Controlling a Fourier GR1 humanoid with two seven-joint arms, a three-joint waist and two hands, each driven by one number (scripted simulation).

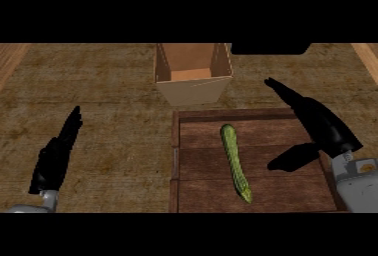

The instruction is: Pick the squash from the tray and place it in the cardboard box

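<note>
A long green squash (235,161) lies lengthwise in the middle of the brown wooden tray (203,192). Just beyond the tray's far edge stands the open cardboard box (193,80), with nothing visible inside. My right hand (325,127) hovers over the tray's right rim, open, fingers stretched toward the far side and thumb (292,159) pointing left toward the squash without touching it. At the lower left my left hand (55,157) rests open above the counter, well apart from the tray.
A dark object (269,48) sits at the far edge, right of the box. The wooden counter (96,85) spreads around the tray and box, with pale strips at both far corners.
</note>
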